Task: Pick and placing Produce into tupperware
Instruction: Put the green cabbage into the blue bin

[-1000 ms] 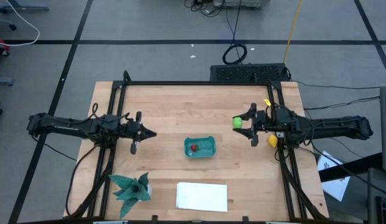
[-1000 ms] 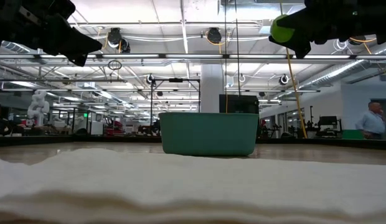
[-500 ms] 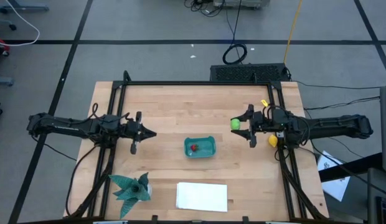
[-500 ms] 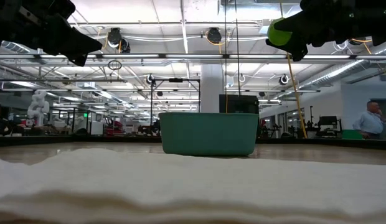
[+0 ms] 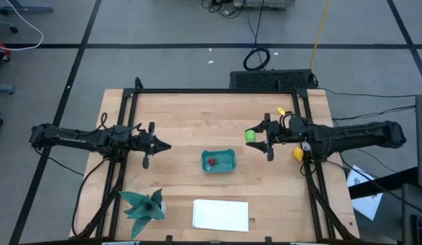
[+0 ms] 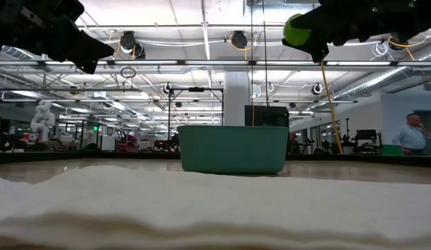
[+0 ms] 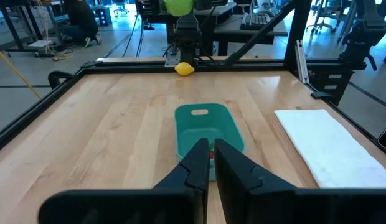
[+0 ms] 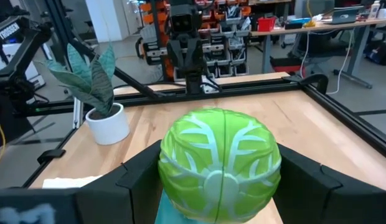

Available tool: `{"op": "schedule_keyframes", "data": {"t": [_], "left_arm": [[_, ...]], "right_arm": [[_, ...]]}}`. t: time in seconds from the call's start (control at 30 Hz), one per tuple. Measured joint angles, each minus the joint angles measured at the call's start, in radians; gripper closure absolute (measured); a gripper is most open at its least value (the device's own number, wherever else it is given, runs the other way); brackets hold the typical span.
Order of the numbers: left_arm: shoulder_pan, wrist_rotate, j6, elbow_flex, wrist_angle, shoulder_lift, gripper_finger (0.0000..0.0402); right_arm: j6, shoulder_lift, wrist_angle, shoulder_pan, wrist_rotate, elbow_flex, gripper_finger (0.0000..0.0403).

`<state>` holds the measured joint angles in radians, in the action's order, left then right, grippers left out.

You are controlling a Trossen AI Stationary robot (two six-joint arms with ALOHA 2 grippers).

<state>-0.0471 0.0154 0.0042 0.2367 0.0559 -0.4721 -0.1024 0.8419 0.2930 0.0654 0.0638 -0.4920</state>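
right gripper [image 5: 257,141] clamps the green produce [image 5: 250,135], held high | teal tub [image 5: 218,160] lies toward table centre from it, long axis across the table, right arm nearer | left gripper [image 5: 163,145] shut, empty, waiting | high view shows red piece [image 5: 212,162] in tub; low view hides it behind the wall | yellow piece [image 5: 298,154] at right edge

You're in a big open robotics lab, ceiling pipes and lights [image 6: 233,39] overhead, workbenches [image 8: 292,28] with gear behind, cables [image 5: 256,57] across the floor.
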Motion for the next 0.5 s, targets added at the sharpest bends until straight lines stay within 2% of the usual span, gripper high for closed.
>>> {"op": "schedule_keyframes", "data": {"t": [0.5], "left_arm": [[0.000,0.000,-0.006,0.000,0.000,0.000,0.0376]], "right_arm": [[-0.011,0.031,0.038,0.000,0.019,-0.009,0.0167]]}}
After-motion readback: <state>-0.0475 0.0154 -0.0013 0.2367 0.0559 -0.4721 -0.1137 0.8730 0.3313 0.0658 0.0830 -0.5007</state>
